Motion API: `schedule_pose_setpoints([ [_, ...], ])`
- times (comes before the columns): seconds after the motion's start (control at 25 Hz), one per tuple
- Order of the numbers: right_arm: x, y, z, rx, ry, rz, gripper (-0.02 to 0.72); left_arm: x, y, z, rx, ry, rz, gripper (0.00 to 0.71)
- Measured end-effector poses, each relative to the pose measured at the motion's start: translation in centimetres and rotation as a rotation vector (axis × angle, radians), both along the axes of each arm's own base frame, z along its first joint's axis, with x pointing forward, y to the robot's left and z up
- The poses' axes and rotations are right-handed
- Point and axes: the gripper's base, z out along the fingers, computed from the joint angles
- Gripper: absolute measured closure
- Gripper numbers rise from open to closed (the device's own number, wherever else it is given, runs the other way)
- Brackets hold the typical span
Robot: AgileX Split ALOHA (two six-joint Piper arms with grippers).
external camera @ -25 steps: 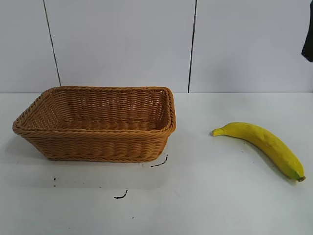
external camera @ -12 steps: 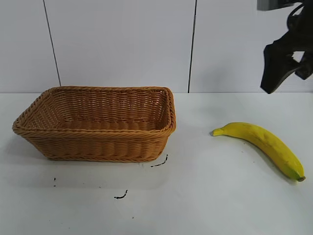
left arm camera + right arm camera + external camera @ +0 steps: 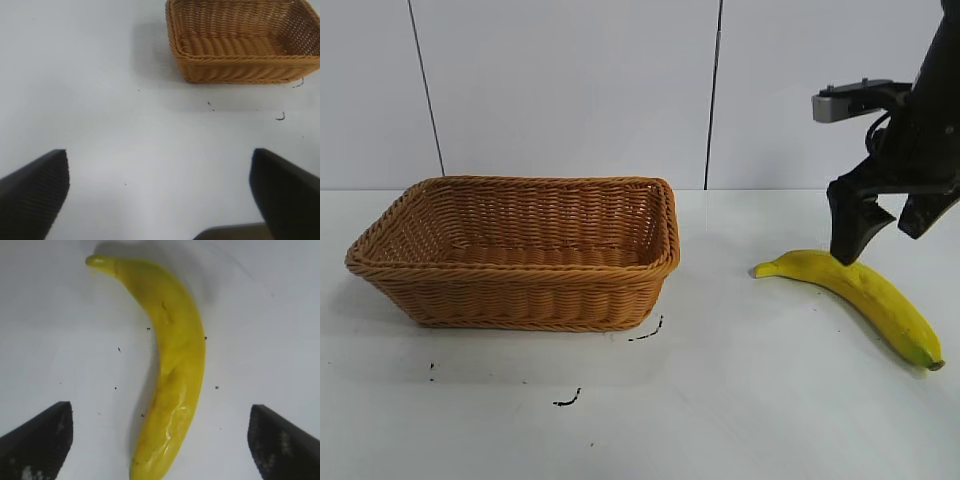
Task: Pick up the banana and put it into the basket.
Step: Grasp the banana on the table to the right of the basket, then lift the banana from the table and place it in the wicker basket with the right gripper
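I had the right gripper [image 3: 882, 235] hanging above the banana [image 3: 860, 290], fingers [image 3: 850, 232] spread wide and pointing almost straight down, gripping nothing. That wide spread made sense to me: the fruit lay flat on the white surface [image 3: 740, 400], and from the right wrist camera it ran lengthwise between the two dark fingertips, so a drop would straddle its thick middle. The banana sat at about three o'clock from the wicker basket [image 3: 520, 290], well apart from it, stalk end toward the basket. The basket stood upright with nothing inside that I could see.

My left gripper [image 3: 160, 200] stayed out of the outside camera altogether; its own wrist camera showed its fingers spread, bare surface between them, and the basket farther off.

What I couldn't judge: whether the near fingertip touched the banana or merely overlapped it from that angle. The second finger ran off the frame edge, and the basket's near inside wall was hidden.
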Motion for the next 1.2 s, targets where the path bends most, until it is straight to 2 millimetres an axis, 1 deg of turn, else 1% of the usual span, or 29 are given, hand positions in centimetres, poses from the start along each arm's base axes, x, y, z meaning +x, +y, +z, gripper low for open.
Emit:
schedule_pose_setpoints([
  [0.24,0.1,0.0,-1.7,-0.001,0.029,-0.017,0.051,0.0,0.0,0.0,0.000,0.000,0.000,0.015],
  [0.32,0.1,0.0,-2.0,-0.002,0.033,-0.018,0.078,0.0,0.0,0.0,0.000,0.000,0.000,0.015],
  [0.36,0.1,0.0,-2.0,-0.002,0.031,-0.018,0.111,0.0,0.0,0.0,0.000,0.000,0.000,0.015],
  [0.44,0.2,-0.1,-2.0,-0.006,0.029,-0.020,0.227,0.0,0.0,0.0,0.000,0.000,0.000,0.015],
  [0.48,0.2,-0.1,-2.0,-0.013,0.029,-0.021,0.325,0.0,0.0,0.0,0.000,0.000,0.000,0.015],
  [0.52,0.1,-0.2,-2.0,-0.019,0.030,-0.023,0.403,0.0,0.0,0.0,0.000,0.000,0.000,0.015],
  [0.56,0.2,-0.2,-2.0,-0.026,0.029,-0.026,0.379,0.0,0.0,0.0,0.000,0.000,0.000,0.015],
  [0.68,0.1,-0.4,-1.8,-0.046,0.034,-0.027,0.388,0.0,0.0,0.0,0.000,0.000,0.000,0.015],
  [0.76,0.0,-0.5,-1.2,-0.055,0.038,-0.023,0.388,0.0,0.0,0.0,0.000,0.000,0.000,0.015],
  [0.8,0.0,-0.5,-0.5,-0.057,0.038,-0.023,0.388,0.0,0.0,0.0,0.000,0.000,0.000,0.015],
  [0.88,0.4,-0.5,1.6,-0.057,0.018,-0.020,0.388,0.0,0.0,0.0,0.000,0.000,0.000,0.015],
  [1.08,2.1,-0.1,8.4,-0.032,-0.029,0.005,0.388,0.0,0.0,0.0,0.000,0.000,0.000,0.015],
  [1.2,2.9,0.2,11.4,-0.015,-0.054,0.008,0.388,0.0,0.0,0.0,0.000,0.000,0.000,0.015],
])
